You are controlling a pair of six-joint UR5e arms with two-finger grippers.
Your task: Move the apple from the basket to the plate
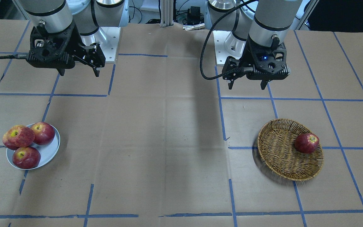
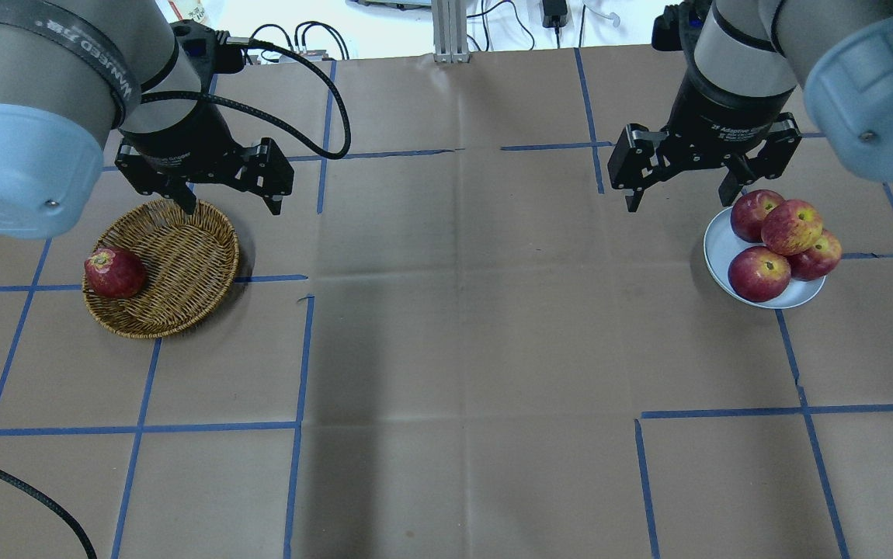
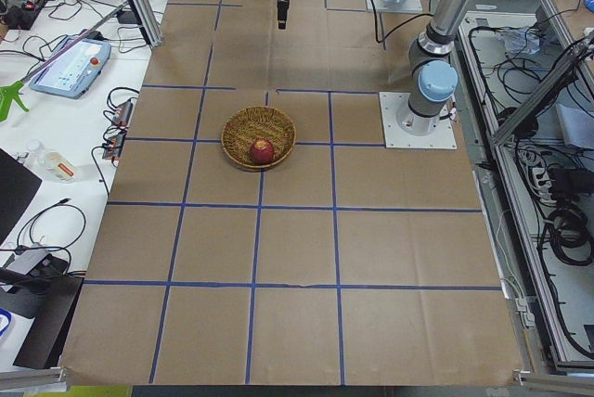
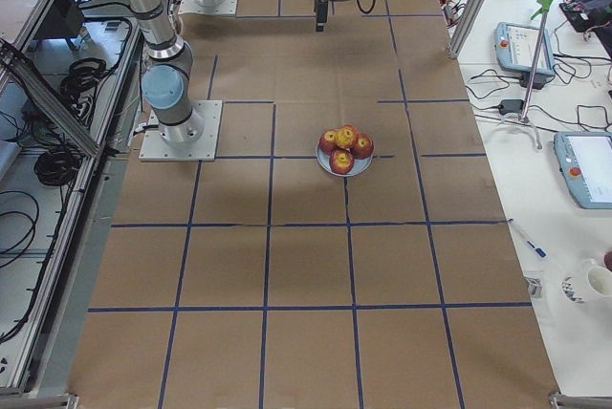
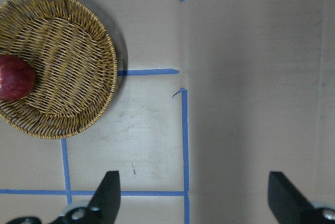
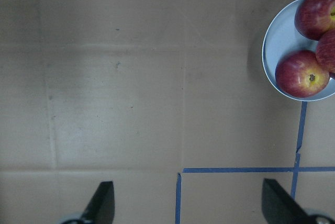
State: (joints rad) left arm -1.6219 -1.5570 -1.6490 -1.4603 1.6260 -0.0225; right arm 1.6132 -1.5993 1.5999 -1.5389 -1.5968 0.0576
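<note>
Apple, small, streaky pink-red with yellow-orange blush (image 1: 20, 136).

Front-facing view: the apple is perched on top of three glossy dark red apples (image 1: 26, 157) crowded on the round pale blue-grey plate (image 1: 49, 154). The pile juts past the plate's rim on the side away from the basket. The round tan woven wicker basket (image 1: 277, 151) stands well apart from the plate, with a wide open stretch of the cardboard-covered table (image 1: 169, 142) between them. It holds one deep red apple (image 1: 306, 143) against its outer wall. The right gripper (image 1: 79, 73) and the left gripper (image 1: 247, 85) hang above the table, on the robot's side of the plate and the basket. Both have their fingers spread and hold nothing.

Overhead view: one left finger appears over the basket's far rim, and one right finger appears just beside the plate's rim. Blue tape lines (image 2: 299, 349) divide the cardboard into squares.

Exterior left view: the basket sits mid-width on the table, with open cardboard on every side.

Exterior right view: the plate also sits mid-width, and the apple is topmost on it.

Left wrist view: the fingers are wide apart at the bottom edge. The basket is at upper left, cut by the frame edge.

Right wrist view: the fingers are wide apart, and the plate is at upper right, cut by the frame edge.
</note>
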